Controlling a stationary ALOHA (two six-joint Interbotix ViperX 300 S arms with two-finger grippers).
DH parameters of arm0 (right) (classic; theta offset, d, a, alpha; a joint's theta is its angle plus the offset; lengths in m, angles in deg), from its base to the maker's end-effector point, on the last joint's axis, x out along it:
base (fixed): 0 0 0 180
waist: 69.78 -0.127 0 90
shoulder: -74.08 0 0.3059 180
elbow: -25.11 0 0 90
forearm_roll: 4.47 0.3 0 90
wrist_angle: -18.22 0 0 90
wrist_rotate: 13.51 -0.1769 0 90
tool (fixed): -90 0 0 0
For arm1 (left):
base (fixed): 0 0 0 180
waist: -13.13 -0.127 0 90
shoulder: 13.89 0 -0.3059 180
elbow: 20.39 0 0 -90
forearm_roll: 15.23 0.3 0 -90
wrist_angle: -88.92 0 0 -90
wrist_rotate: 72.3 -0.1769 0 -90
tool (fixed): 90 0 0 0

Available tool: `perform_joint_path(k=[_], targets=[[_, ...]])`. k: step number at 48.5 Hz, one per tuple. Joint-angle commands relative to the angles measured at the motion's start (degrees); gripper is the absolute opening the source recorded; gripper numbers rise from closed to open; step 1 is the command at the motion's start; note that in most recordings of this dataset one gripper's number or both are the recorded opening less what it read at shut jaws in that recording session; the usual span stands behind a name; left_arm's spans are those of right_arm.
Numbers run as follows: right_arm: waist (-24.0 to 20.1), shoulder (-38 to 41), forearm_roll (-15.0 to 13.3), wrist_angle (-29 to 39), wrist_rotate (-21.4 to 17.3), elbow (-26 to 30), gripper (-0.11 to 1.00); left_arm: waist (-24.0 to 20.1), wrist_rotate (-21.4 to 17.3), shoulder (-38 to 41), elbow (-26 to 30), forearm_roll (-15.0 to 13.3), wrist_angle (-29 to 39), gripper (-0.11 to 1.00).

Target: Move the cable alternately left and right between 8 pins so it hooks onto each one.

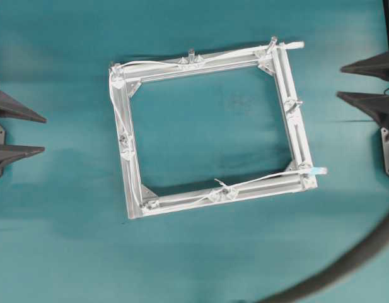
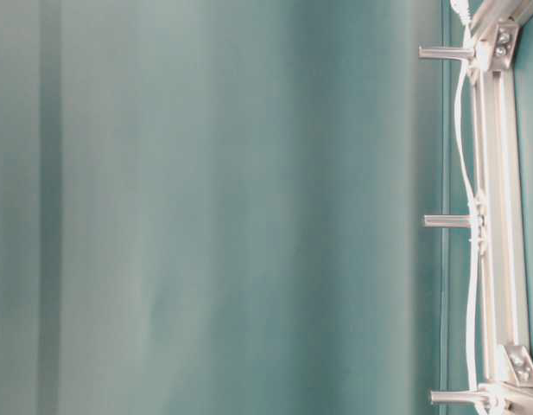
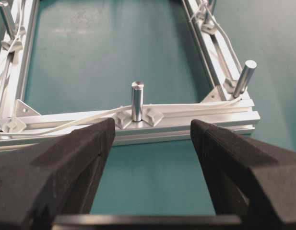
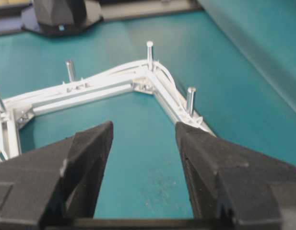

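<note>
2 end effectors, left (image 1: 36, 134) and right (image 1: 345, 81), spread wide, level, flanking frame (image 1: 295, 136), cable (image 1: 156, 63) strung

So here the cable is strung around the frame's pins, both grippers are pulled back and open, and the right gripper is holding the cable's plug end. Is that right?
Not quite. The right gripper holds nothing: the right wrist view shows its open jaws with only bare mat between them. The cable does run around the frame and its pins, and the left gripper is likewise back and open.
</note>
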Motion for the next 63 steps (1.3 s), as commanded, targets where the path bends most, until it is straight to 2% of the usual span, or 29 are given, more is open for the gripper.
perform_joint_path(k=[1, 24, 35, 63], targets=[[0.0, -3.08, -0.09, -0.62, 0.0, -0.7, 0.57, 0.09, 0.35, 0.35, 0.7, -0.09, -0.53, 0.75], [-0.09, -3.69, -0.09, -5.01, -0.35, -5.45, 0.57, 0.09, 0.35, 0.35, 0.62, -0.09, -0.53, 0.75], [0.0, -4.57, 0.79, -5.1, -0.44, -7.12, 0.57, 0.09, 0.35, 0.35, 0.7, 0.0, -0.53, 0.75], [0.0, -4.57, 0.88, -5.27, -0.44, -7.38, 0.57, 0.09, 0.35, 0.35, 0.7, 0.0, -0.53, 0.75]])
